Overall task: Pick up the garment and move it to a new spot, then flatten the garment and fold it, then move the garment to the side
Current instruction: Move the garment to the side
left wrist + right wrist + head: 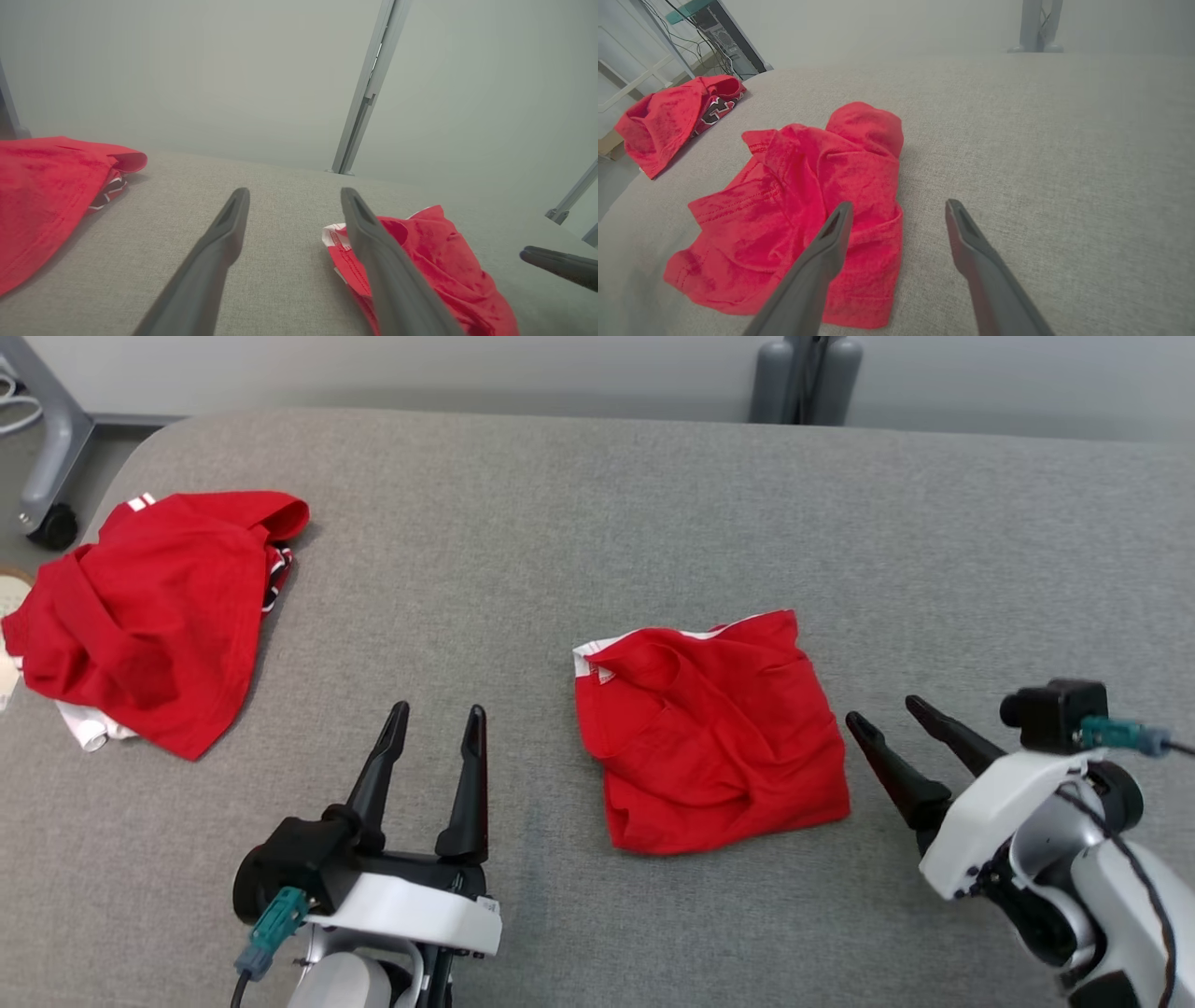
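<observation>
While I watch through the head camera, the red garment [709,737] lies near the middle of the table [653,504], which is covered in grey fabric. It is folded into a rough square, creased and a little lumpy on top. A strip of white trim shows along its far edge and at its far left corner.

My left claw [439,709] sits low on the near left with its two dark fingers spread apart and pointing away from me. Nothing is between them, and they are clear of the garment, which lies off to their right. From the left wrist camera the bare grey cloth shows between the fingers, and the white-trimmed corner of the garment sits behind the right finger.

My right claw [882,708] is on the near right, angled up and to the left, with its fingertips just beside the garment's right edge. Its fingers stand apart too and hold nothing. I cannot tell whether the nearer tip touches the cloth. In the right wrist camera one finger crosses in front of the garment's near corner and the other is over bare table.

Well apart, at the table's far left corner, a second red garment [154,616] lies in a loose heap, with white and dark patterned fabric showing under it. Beyond that corner is a black caster [51,527] on a grey stand, and a grey post [803,378] rises behind the far edge.
</observation>
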